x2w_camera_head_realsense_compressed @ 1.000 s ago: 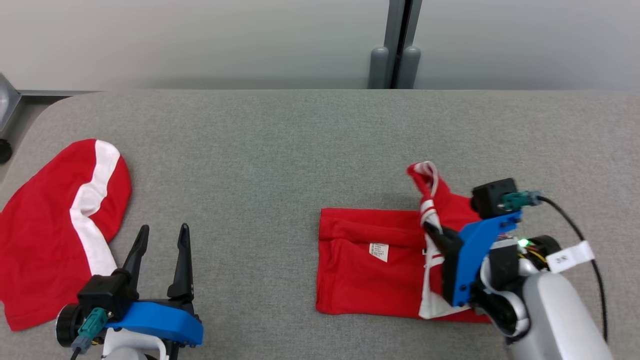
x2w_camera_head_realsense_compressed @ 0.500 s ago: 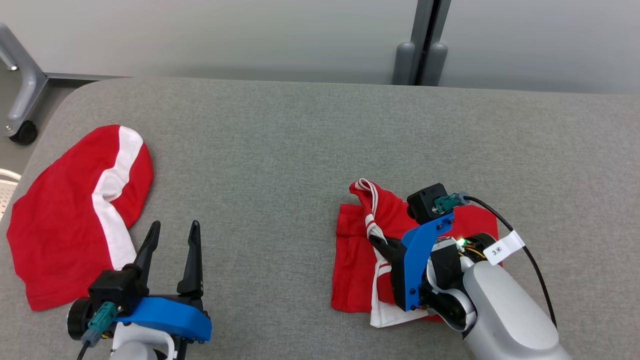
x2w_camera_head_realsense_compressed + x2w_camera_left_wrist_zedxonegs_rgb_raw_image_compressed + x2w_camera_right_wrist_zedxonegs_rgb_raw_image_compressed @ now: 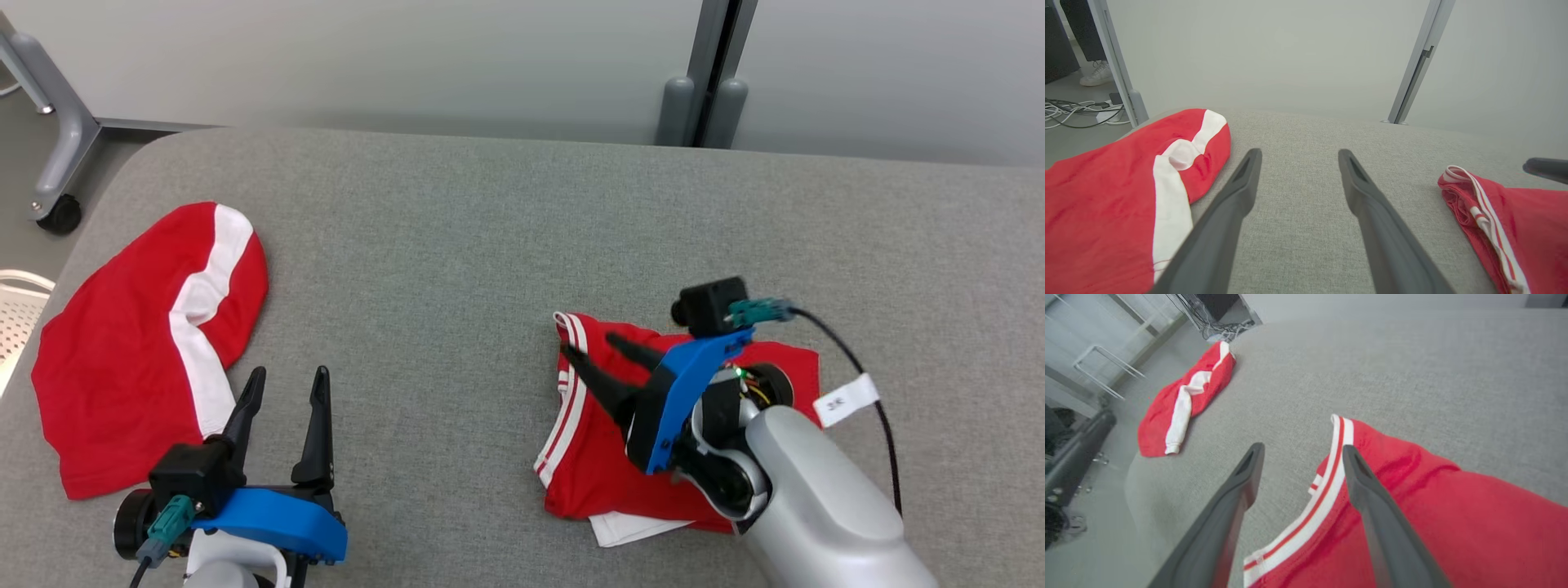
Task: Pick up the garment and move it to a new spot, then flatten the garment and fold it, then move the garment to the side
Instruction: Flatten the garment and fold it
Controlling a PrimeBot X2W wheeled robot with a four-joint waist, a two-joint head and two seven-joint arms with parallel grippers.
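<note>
1. The right gripper (image 3: 588, 345) is found with its two long dark fingers spread wide. Nothing is clamped between them.
2. This gripper is held low over the left edge of the folded red fabric garment with red-and-white striped trim (image 3: 600, 465). In the right wrist view the striped trim (image 3: 1306, 522) is seen running beneath the gap between the fingers, and one finger is seen crossing the red cloth. Whether a fingertip touches the cloth cannot be told.
3. The folded garment is laid on the grey fabric-covered table (image 3: 457, 245), right of centre and towards the near edge. It is folded into a compact, roughly rectangular shape. A white layer is seen protruding at its near edge.
4. A white paper label (image 3: 847, 400) is noted on the black cable behind the right wrist.
5. The left gripper (image 3: 290, 373) is likewise found spread open and empty. It is held over bare table at the lower left, between the two garments, with its fingers pointed away from the robot.
6. A second red fabric garment with a broad white band (image 3: 106, 384) is laid out at the table's left end, just beside the left gripper and well apart from the folded garment.
7. Beyond the table, a pale wall and a grey upright post (image 3: 706, 73) are noted. A grey wheeled frame leg (image 3: 57, 155) is seen on the floor at the far left.
</note>
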